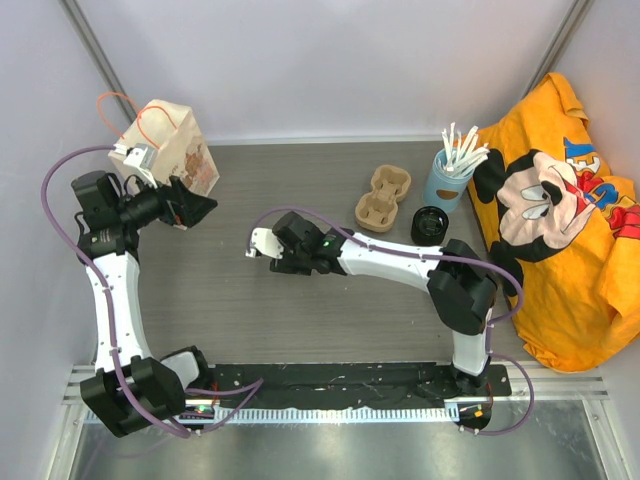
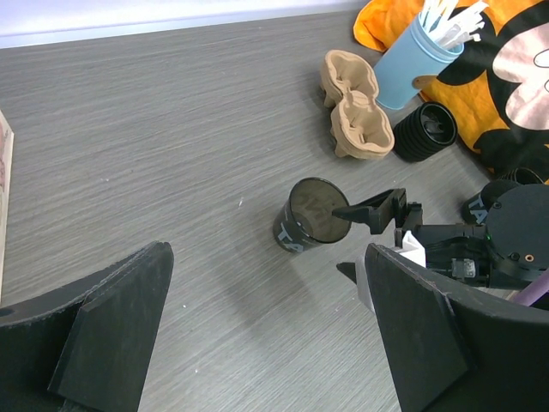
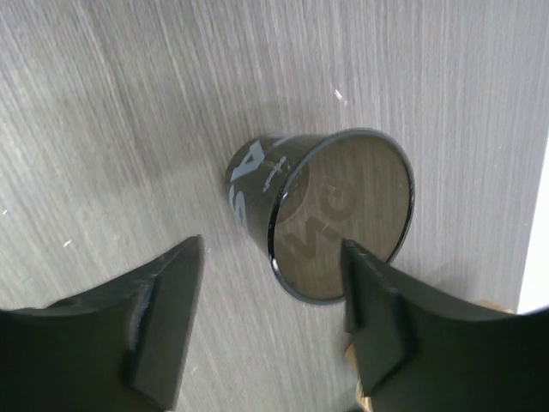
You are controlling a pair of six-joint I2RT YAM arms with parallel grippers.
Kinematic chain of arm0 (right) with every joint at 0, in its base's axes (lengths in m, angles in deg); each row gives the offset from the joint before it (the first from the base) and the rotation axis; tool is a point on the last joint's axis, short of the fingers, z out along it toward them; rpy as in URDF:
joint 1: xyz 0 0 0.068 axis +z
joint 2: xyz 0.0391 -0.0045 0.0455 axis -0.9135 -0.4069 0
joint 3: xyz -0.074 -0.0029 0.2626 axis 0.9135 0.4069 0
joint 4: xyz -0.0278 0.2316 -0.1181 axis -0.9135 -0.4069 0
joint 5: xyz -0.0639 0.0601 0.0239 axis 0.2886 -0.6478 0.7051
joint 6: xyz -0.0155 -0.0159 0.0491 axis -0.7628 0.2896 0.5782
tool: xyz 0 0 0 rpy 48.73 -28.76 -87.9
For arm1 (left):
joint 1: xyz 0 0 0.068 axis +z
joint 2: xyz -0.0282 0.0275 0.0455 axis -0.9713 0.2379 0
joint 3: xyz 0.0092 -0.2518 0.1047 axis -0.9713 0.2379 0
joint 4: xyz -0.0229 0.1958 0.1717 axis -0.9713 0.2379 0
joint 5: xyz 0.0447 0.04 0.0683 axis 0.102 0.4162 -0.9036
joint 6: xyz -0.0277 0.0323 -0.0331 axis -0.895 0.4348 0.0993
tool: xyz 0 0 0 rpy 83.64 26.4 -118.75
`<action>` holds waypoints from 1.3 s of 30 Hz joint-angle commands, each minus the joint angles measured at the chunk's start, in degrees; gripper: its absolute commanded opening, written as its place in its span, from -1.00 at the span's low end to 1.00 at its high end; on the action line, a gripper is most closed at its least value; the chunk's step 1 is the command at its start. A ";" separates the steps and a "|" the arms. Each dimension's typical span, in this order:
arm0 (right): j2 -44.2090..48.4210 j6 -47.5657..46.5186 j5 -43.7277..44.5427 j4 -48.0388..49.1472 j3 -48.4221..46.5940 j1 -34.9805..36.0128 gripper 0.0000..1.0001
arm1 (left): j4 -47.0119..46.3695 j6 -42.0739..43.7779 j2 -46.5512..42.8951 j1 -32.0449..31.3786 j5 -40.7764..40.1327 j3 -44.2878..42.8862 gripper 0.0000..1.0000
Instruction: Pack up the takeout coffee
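The takeout coffee (image 2: 307, 216) stands upright mid-bench (image 2: 171, 129), long axis vertical, mouth up. The right fingers (image 3: 163, 309) hang parted just by its rim, gripping nothing; the left fingers (image 2: 111, 326) gape wide, empty

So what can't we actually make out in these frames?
- Takeout coffee: top view, hidden under the right arm.
- Its lettering: both wrist views, it wraps round the wall and only part shows.
- Whether the right fingers touch the rim: right wrist view, one finger overlaps it.
- Paper bag: left wrist view, cut off by the left edge; its inside shows in no view.
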 commanded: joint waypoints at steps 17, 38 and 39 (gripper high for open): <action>20.72 8.37 -4.93 -16.38 -7.72 -25.04 0.43 | 2.43 5.59 0.78 -9.51 -3.26 -1.36 0.99; 19.77 14.61 0.78 -12.07 8.63 -49.60 0.06 | 9.46 13.68 8.52 -32.55 -10.82 -5.76 0.99; 19.15 14.78 0.70 -11.46 8.98 -49.78 0.06 | 9.46 13.51 8.17 -32.55 -10.65 -5.67 0.99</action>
